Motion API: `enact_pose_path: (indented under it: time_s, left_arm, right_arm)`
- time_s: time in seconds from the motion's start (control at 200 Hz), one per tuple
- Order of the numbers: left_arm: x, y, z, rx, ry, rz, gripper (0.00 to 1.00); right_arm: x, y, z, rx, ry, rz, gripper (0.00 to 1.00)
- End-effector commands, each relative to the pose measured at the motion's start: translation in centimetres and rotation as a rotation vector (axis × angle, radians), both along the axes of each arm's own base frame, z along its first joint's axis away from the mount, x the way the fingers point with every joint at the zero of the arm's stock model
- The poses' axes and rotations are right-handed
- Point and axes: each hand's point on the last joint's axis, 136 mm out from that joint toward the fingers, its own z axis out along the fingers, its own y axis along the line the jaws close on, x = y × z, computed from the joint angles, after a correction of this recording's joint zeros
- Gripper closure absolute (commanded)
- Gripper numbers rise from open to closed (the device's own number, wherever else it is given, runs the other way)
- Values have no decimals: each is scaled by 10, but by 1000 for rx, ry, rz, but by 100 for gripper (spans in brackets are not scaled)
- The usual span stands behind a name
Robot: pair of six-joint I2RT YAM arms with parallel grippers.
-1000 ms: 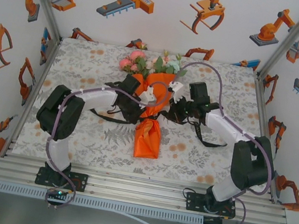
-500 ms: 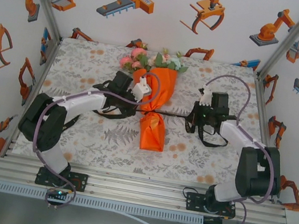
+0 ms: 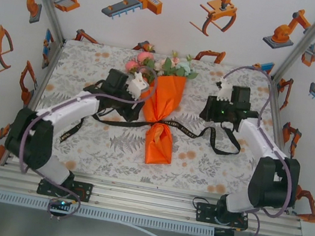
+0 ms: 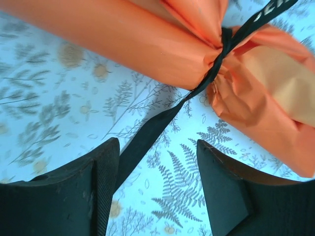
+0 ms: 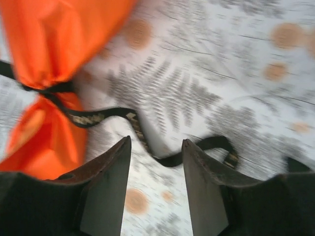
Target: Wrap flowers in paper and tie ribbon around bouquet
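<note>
The bouquet lies in the middle of the table, its flowers (image 3: pixel 158 64) pointing to the far edge. The orange paper (image 3: pixel 166 104) is pinched at the waist by the black ribbon (image 3: pixel 183 128), whose loose ends trail left and right on the cloth. My left gripper (image 3: pixel 137 103) hovers just left of the cone, open. In the left wrist view the ribbon (image 4: pixel 162 115) runs from the knot on the paper (image 4: pixel 123 39) down past the left finger of the gripper (image 4: pixel 156 145), not pinched. My right gripper (image 3: pixel 206 111) is open to the right. Its wrist view shows the gripper (image 5: pixel 156 141) above slack ribbon (image 5: pixel 98 117) and paper (image 5: pixel 54 39).
The table (image 3: pixel 80 141) wears a leaf-printed cloth and is boxed in by white walls on three sides. An aluminium rail (image 3: pixel 143 201) carrying both arm bases runs along the near edge. Purple-grey cables loop over each arm.
Both grippers have opened and let go of the ribbon, which was taut and now lies slack. The arms have drawn apart, left arm leftward and right arm rightward and back.
</note>
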Motion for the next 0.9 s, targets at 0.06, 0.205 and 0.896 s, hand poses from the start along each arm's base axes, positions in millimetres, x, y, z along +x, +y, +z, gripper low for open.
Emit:
enact_pose_path:
  time_s: [0.06,0.205,0.896]
  left_arm:
    - [8,70,47,71,-51,230,33]
    - [15,129,36,243,-6,372,29]
    - [55,242,-56,403,239,655,23]
  right_arm:
    - [-17,-41,-46,-339,182,98,49]
    - [-14,-36,-70,-317,288,117,48]
    - [4,-24,-95,-273,251,152,100]
